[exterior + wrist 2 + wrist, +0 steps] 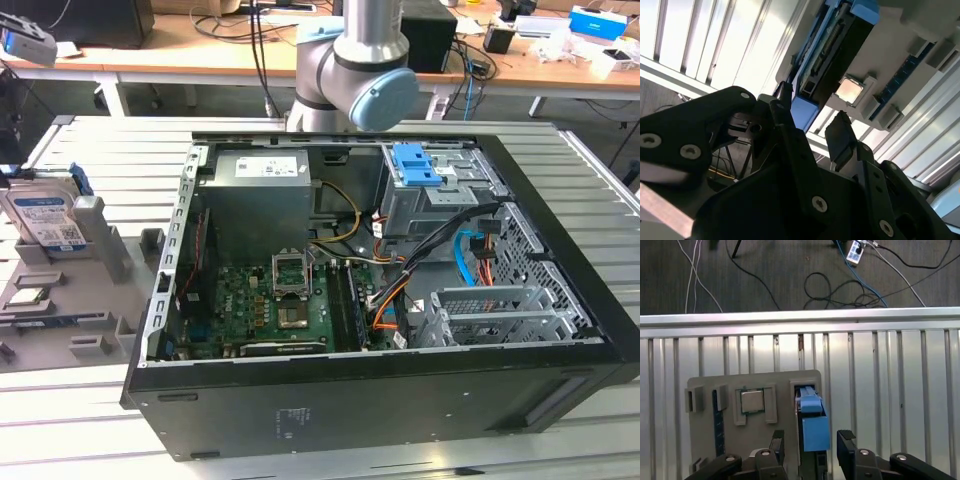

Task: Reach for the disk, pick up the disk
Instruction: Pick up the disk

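Jaws spread, our gripper (811, 440) hangs over the disk (815, 432), edge-on between them; the exterior view shows us its label (48, 218).

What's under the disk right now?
The disk stands on edge in a slot of the grey fixture, beside a CPU chip. Its lower edge is hidden in the slot.

Exterior view: disk (40, 215) has its lower edge sunk in the grey holder (100, 240), hidden by the posts. Label print is too small to read. Holder runs off the exterior view's left edge. Arm (350, 70) is cut by the top edge. First wrist view: disk (814, 427) near end is cut by the bottom edge. Second wrist view: disk (832, 45) far end is cropped.
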Controlling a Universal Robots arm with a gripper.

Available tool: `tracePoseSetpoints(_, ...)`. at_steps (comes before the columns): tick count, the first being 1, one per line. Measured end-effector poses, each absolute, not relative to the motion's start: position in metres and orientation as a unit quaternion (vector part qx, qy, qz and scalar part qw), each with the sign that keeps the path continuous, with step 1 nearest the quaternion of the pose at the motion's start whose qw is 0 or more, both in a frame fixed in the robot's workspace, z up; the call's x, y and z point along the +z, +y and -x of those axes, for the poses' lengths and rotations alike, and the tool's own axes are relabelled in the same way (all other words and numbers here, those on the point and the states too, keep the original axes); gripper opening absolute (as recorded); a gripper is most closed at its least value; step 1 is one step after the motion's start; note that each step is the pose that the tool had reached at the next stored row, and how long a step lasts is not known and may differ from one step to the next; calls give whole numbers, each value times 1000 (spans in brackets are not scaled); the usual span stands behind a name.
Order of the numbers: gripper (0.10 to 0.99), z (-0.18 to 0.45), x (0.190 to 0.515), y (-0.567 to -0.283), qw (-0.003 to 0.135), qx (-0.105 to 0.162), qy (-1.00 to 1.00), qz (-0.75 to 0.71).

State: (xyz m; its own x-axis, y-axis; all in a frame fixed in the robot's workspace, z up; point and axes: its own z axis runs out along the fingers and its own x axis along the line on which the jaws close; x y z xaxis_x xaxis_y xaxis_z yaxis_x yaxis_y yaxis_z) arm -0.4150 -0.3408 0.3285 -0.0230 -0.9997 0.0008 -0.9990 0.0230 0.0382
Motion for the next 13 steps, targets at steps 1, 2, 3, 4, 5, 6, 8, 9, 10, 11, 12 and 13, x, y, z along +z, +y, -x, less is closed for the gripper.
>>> tracePoseSetpoints(1,541,416,327,-341,14,-13,-713,-701)
tracePoseSetpoints(2,541,417,325,-341,14,-13,-711,-703)
tracePoseSetpoints(3,541,417,321,-341,14,-13,-705,-709)
tracePoseSetpoints(4,541,418,317,-340,14,-13,-702,-712)
tracePoseSetpoints(5,541,418,314,-340,14,-13,-702,-712)
tracePoseSetpoints(6,541,418,312,-340,14,-13,-702,-712)
tracePoseSetpoints(8,541,418,305,-339,14,-13,-702,-712)
tracePoseSetpoints(9,541,418,303,-338,14,-13,-702,-712)
tracePoseSetpoints(10,541,418,300,-338,14,-13,-702,-712)
tracePoseSetpoints(11,541,418,298,-338,14,-13,-702,-712)
tracePoseSetpoints(12,541,418,295,-337,14,-13,-701,-712)
tracePoseSetpoints(13,541,418,292,-337,14,-13,-701,-712)
